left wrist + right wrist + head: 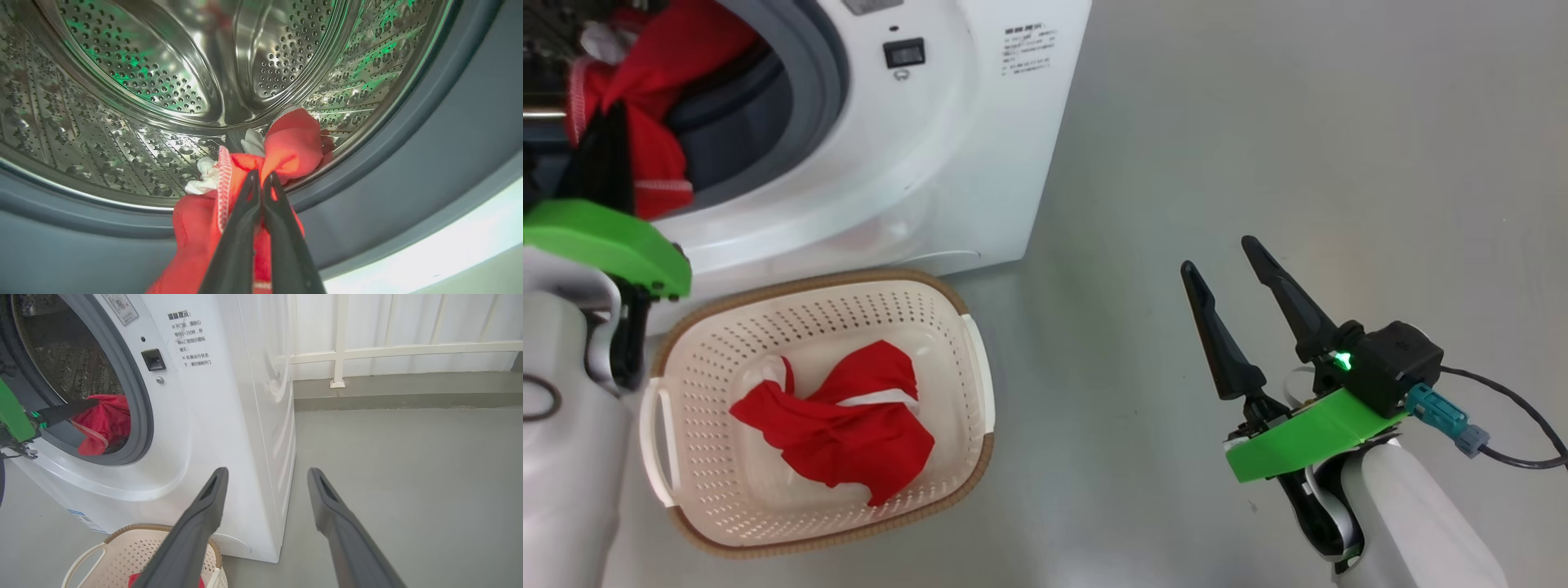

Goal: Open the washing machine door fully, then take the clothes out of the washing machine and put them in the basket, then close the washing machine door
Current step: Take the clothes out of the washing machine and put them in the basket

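Observation:
The white washing machine [947, 122] stands with its mouth uncovered; its door is out of view. A red garment with white trim [654, 90] hangs over the grey rubber ring at the drum's mouth. My left gripper [261, 174] is shut on this cloth [294, 143] just inside the steel drum [135, 73]; its dark fingers [603, 147] rise into the fabric. The cream basket [968, 359] sits on the floor below the machine's mouth with another red garment [841, 425] in it. My right gripper [1218, 256] hovers open and empty over the floor to the basket's right.
In the right wrist view my open right gripper [266, 471] points past the washer's front corner [245, 437], with the basket rim [122, 535] low at the left. Grey floor [1298, 122] stretches to the right; a white railing [339, 351] lines the far wall.

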